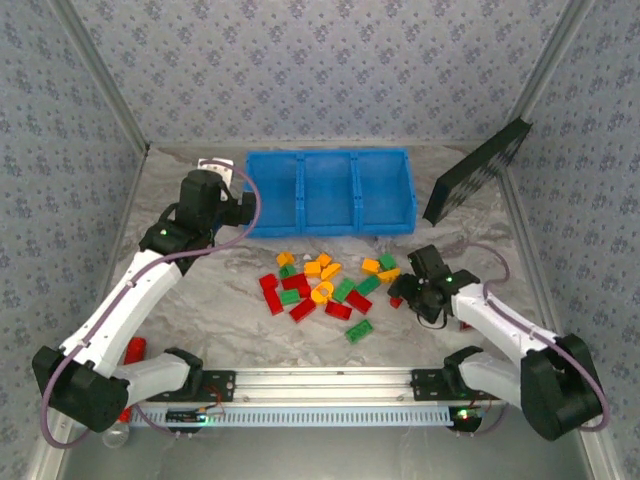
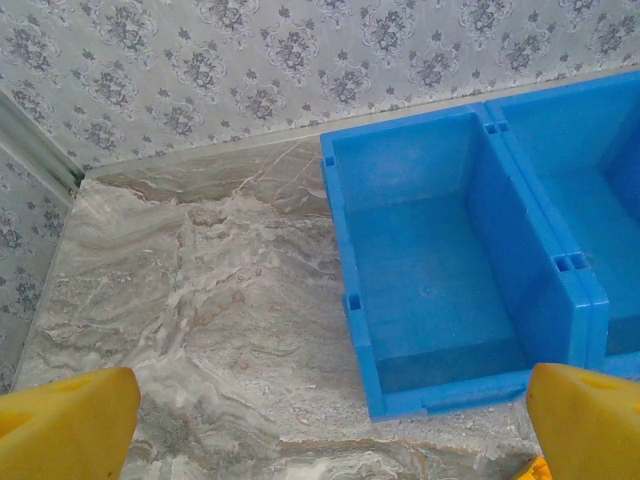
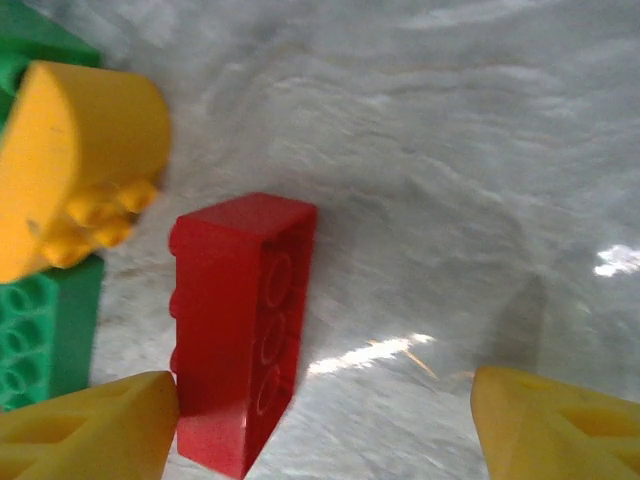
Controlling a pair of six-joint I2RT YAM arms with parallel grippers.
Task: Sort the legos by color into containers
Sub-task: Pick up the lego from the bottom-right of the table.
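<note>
The legos (image 1: pixel 322 286) lie scattered in red, green and yellow-orange on the marble table in front of the containers, three compartments of a blue tray (image 1: pixel 301 190). My right gripper (image 1: pixel 401 292) is low at the pile's right edge. In the right wrist view the right gripper (image 3: pixel 325 425) is open around a red brick (image 3: pixel 240 330) lying on its side. That brick touches the left finger (image 3: pixel 100 425), and a wide gap separates it from the right finger. My left gripper (image 1: pixel 240 208) hovers open and empty by the tray's left end (image 2: pixel 440 270).
A black flat panel (image 1: pixel 478 172) leans against the right wall to the right of the tray. A red object (image 1: pixel 135 350) lies near the left arm's base. A yellow piece (image 3: pixel 80 170) and green bricks (image 3: pixel 45 335) lie just left of the red brick.
</note>
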